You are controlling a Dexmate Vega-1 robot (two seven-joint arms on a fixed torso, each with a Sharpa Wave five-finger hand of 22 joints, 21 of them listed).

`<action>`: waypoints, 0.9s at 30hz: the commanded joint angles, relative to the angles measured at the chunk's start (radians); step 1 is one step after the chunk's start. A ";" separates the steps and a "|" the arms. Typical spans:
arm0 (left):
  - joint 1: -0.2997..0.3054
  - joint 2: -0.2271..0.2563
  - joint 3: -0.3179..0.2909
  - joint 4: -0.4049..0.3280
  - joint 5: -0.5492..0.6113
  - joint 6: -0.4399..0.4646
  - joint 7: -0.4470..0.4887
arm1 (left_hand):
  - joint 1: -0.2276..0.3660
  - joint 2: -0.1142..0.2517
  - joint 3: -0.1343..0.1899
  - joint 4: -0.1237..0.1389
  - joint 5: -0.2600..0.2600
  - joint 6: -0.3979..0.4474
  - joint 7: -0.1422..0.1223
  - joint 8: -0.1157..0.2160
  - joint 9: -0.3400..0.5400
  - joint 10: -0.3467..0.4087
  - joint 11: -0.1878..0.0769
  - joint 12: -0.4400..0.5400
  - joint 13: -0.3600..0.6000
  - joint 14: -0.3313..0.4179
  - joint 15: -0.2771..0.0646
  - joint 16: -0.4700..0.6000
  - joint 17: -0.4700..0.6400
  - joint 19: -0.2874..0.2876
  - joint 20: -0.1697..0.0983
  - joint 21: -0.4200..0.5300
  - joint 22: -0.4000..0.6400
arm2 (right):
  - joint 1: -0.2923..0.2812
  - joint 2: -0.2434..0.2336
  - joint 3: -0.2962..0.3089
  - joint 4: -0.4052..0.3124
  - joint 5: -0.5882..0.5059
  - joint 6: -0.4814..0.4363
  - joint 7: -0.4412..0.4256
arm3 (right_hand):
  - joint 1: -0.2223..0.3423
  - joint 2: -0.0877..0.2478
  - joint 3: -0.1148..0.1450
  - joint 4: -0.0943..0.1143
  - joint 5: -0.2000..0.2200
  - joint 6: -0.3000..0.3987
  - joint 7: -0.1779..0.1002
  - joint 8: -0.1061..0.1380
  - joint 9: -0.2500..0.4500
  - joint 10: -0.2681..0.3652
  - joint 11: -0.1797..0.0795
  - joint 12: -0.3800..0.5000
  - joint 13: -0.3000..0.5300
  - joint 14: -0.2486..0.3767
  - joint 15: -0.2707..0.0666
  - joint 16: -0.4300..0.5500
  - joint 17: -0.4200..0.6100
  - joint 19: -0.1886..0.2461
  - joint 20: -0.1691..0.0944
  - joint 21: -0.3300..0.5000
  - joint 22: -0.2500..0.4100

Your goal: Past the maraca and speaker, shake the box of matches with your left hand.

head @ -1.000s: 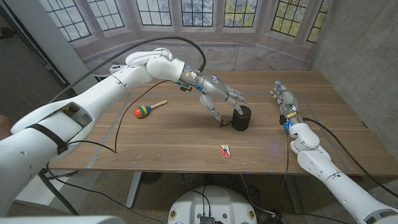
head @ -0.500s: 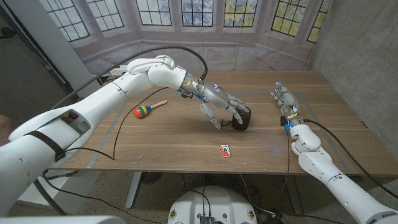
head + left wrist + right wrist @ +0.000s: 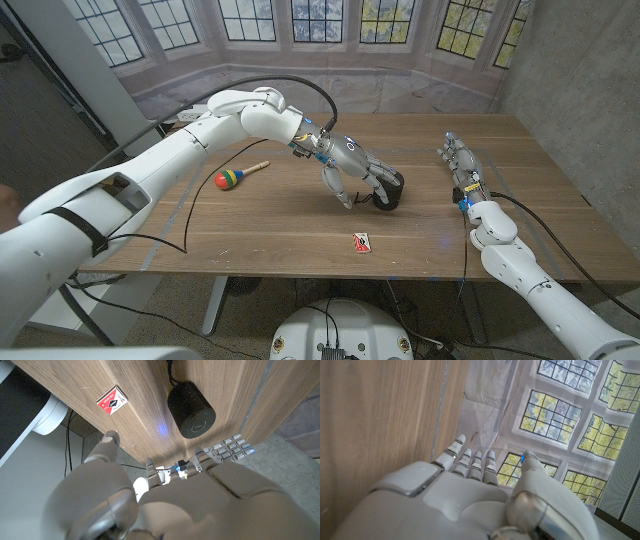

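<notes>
The small red matchbox (image 3: 361,242) lies near the table's front edge, and it also shows in the left wrist view as the matchbox (image 3: 113,401). The black round speaker (image 3: 392,191) stands behind it; from above the speaker (image 3: 191,407) shows its flat top. My left hand (image 3: 356,169) hovers over the speaker's left side with fingers spread, holding nothing and hiding part of it. The matchbox lies in front of that hand, apart from it. The colourful maraca (image 3: 238,176) lies farther left. My right hand (image 3: 459,160) stands at the table's right with fingers straight and nothing in it.
A black cable (image 3: 180,215) loops over the left part of the wooden table (image 3: 280,225). The left arm (image 3: 200,135) stretches across above the maraca. A grey wall (image 3: 570,70) rises at the right and windows stand behind.
My left hand has come forward and down over the speaker, now covering part of it. The matchbox, the maraca and my right hand have stayed where they were.
</notes>
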 commanded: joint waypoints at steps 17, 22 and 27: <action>0.013 -0.040 0.031 0.019 0.054 -0.073 0.018 | 0.030 -0.023 -0.013 0.002 0.003 0.011 0.001 0.005 0.003 0.018 -0.009 0.011 0.003 0.014 -0.009 0.004 0.005 0.015 -0.002 0.006 0.002 | -0.052 -0.012 0.018 -0.045 -0.008 -0.005 -0.045 | 0.012 0.000 0.002 -0.004 -0.001 0.008 0.001 0.005 0.005 0.006 0.001 0.003 0.002 0.013 0.005 0.005 0.000 0.007 -0.034 0.005 0.004; 0.032 -0.031 0.028 0.007 0.067 -0.072 0.024 | 0.039 -0.030 -0.016 0.005 0.004 0.035 0.004 0.014 0.004 0.024 -0.009 0.012 0.003 0.018 -0.009 0.003 0.005 0.020 -0.003 0.006 0.002 | -0.056 -0.011 0.018 -0.044 -0.012 -0.003 -0.048 | 0.012 0.001 0.002 -0.004 -0.001 0.009 0.001 0.005 0.005 0.007 0.002 0.003 0.002 0.014 0.005 0.005 0.000 0.007 -0.034 0.005 0.004; 0.057 -0.028 0.014 -0.002 0.110 -0.073 0.057 | 0.046 -0.035 -0.018 0.006 0.005 0.051 0.003 0.020 0.004 0.033 -0.014 0.014 0.003 0.025 -0.011 0.004 0.005 0.027 -0.003 0.007 0.003 | -0.060 -0.009 0.020 -0.038 -0.010 0.003 -0.046 | 0.012 0.001 0.002 -0.004 -0.001 0.009 0.000 0.005 0.005 0.007 0.002 0.003 0.002 0.013 0.006 0.005 0.000 0.008 -0.034 0.005 0.004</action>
